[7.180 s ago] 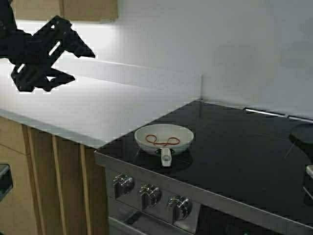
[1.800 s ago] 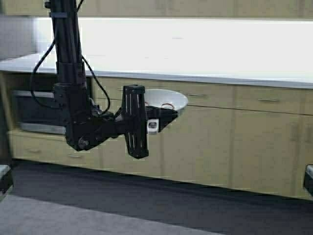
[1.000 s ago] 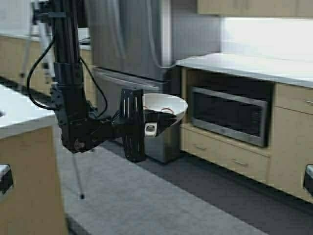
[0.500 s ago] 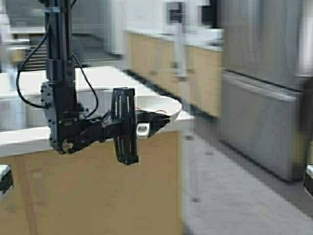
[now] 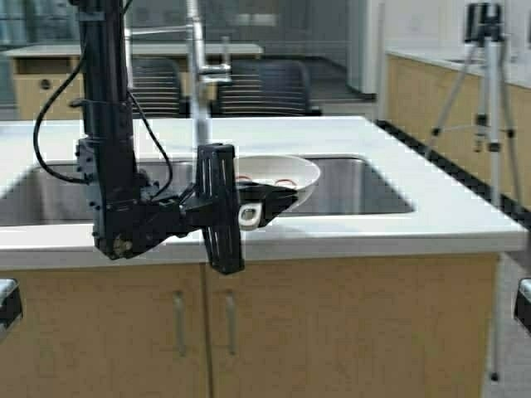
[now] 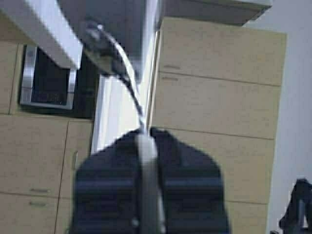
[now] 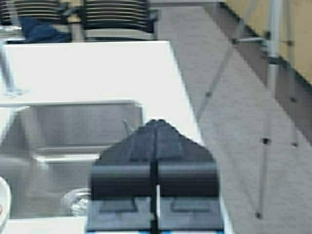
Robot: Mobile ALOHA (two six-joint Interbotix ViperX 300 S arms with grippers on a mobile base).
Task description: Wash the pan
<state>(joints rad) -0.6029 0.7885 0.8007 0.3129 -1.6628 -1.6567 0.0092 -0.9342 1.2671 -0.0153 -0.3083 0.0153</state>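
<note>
The white pan (image 5: 280,172), with a red squiggle inside, hangs level in the air just in front of the steel sink (image 5: 365,186). My left gripper (image 5: 275,199) is shut on its short handle (image 5: 250,217), whose end with the hole points back toward me. In the left wrist view the dark fingers (image 6: 185,175) pinch the pale handle (image 6: 146,170) between them. My right gripper (image 7: 156,123) is shut and empty, low at the right, looking over the sink basin (image 7: 73,141). A sliver of the pan's rim (image 7: 3,204) shows there.
The sink sits in a white island counter (image 5: 431,215) with wooden cabinet doors (image 5: 274,332) below. A tall chrome faucet (image 5: 196,75) rises behind the pan. A drain (image 7: 77,202) lies in the basin. A tripod (image 5: 489,91) stands at the right, chairs (image 5: 257,83) behind.
The robot has driven and turned: the view swung from the fridge and cabinets to the island sink straight ahead. The left gripper still holds the pan the same way.
</note>
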